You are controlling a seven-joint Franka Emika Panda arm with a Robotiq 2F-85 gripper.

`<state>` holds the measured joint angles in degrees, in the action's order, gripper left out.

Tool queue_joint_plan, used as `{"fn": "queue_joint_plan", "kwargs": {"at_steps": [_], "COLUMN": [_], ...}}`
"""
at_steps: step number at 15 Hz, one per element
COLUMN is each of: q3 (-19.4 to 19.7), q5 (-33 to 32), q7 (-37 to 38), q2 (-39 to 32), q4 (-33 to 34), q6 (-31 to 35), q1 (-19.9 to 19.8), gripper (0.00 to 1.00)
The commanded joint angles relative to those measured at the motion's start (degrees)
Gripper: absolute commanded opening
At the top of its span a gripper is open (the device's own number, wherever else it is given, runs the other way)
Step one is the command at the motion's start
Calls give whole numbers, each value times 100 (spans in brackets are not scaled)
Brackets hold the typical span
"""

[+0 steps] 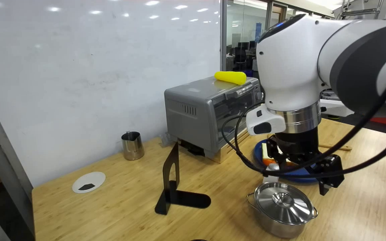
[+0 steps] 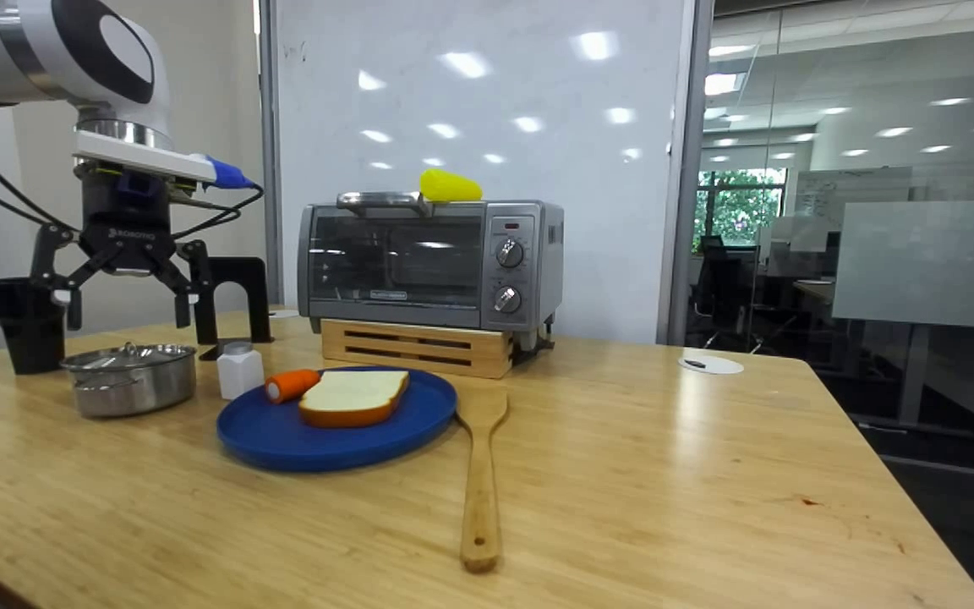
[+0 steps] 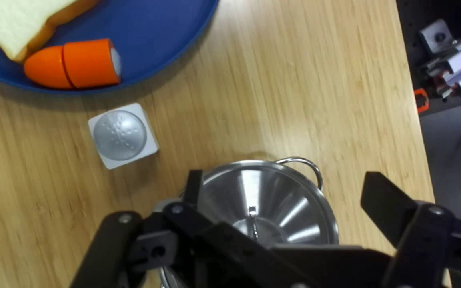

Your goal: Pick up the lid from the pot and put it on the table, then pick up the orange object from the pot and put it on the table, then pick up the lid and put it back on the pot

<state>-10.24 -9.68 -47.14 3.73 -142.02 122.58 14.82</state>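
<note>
The lid (image 1: 283, 205) was found seated on the pot (image 2: 136, 386), its handle uppermost and the pot's interior hidden beneath it. The pot stood on the table (image 2: 664, 491), toward the left in an exterior view. Over it hung the gripper (image 2: 128, 309), pointing downward, its fingers spread wide above the lid (the wrist view showed the lid between them). A white shaker (image 2: 240, 376) stood just right of the pot, between it and a blue plate (image 2: 318, 450). The orange object (image 2: 291, 386), carrot-like in form, lay on the left part of that plate, immediately beside a slice of bread (image 2: 354, 397); whether the two touched could not be determined. A wooden spatula (image 2: 480, 482) lay just right of the plate, its handle directed toward the near side. At the far left, behind the pot, stood a black cup (image 2: 26, 326); a black bookend (image 2: 256, 296) stood beyond the shaker. Beyond the plate, a toaster oven (image 2: 402, 266) rested on a slatted wooden stand (image 2: 411, 347), with a yellow item (image 2: 451, 185) on its top. A metal cup (image 1: 133, 147) stood left of the oven in an exterior view.
</note>
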Motion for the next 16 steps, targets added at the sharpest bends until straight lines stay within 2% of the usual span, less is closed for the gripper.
{"fn": "queue_joint_plan", "kwargs": {"at_steps": [1,5,12,16], "q3": [-181,-325,-303,-326], "q5": [-585,-1321,-1071,-1022], "q7": [-487,-892,-510,-10], "q2": [-53,17,-15,-68], "q4": [24,-86,-224,-214], "q6": [-75,316,1292,1331], "q1": [22,63,29,42], "gripper": [100,100,100,100]}}
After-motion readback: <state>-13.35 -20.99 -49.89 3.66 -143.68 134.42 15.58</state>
